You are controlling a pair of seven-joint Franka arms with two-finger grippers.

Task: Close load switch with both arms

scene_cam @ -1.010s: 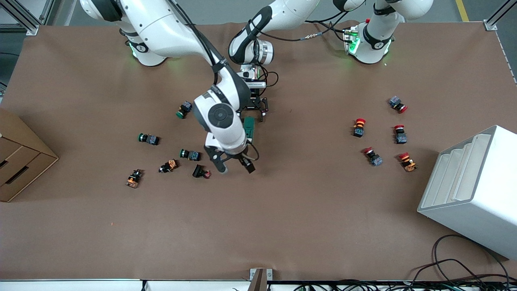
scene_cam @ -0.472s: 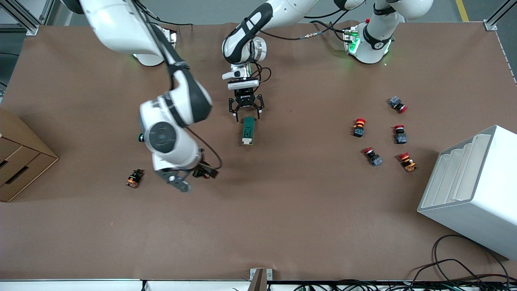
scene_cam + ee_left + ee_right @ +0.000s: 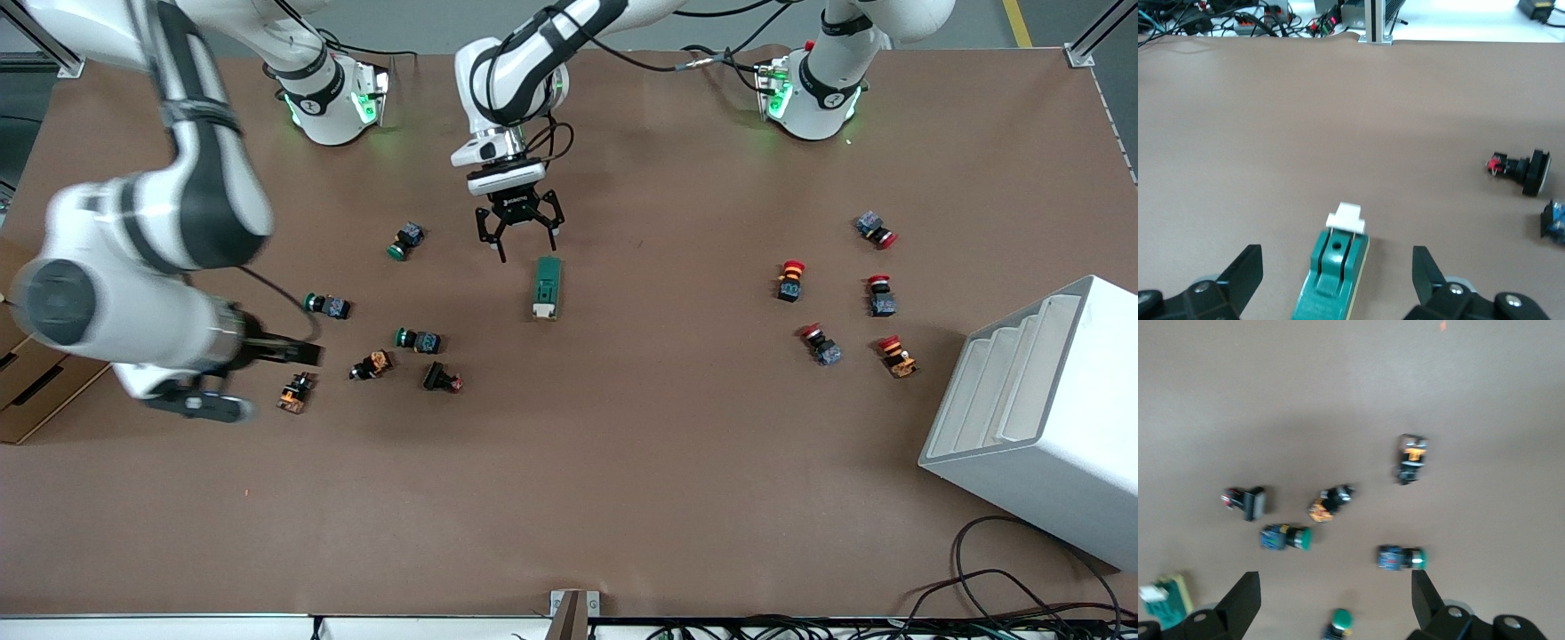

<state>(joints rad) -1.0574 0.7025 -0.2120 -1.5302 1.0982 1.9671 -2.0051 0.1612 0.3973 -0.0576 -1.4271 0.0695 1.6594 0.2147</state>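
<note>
The load switch (image 3: 546,287) is a dark green block that lies flat mid-table, its white lever piece (image 3: 1346,218) at the end nearer the front camera. My left gripper (image 3: 518,236) hangs open over the table beside the switch's end toward the bases. In the left wrist view the switch (image 3: 1335,277) shows between the spread fingers (image 3: 1243,270), untouched. My right gripper (image 3: 253,380) is open and holds nothing, over the push-buttons toward the right arm's end. The right wrist view shows the switch (image 3: 1161,600) at its edge.
Green and orange push-buttons (image 3: 418,339) lie scattered toward the right arm's end, one orange push-button (image 3: 295,391) beside my right gripper. Red-capped push-buttons (image 3: 789,280) lie toward the left arm's end, near a white rack (image 3: 1040,418). A cardboard box (image 3: 44,356) sits at the table's edge.
My right arm swung away from the switch toward its own end of the table, uncovering the switch. My left gripper stayed open and drew slightly away from the switch.
</note>
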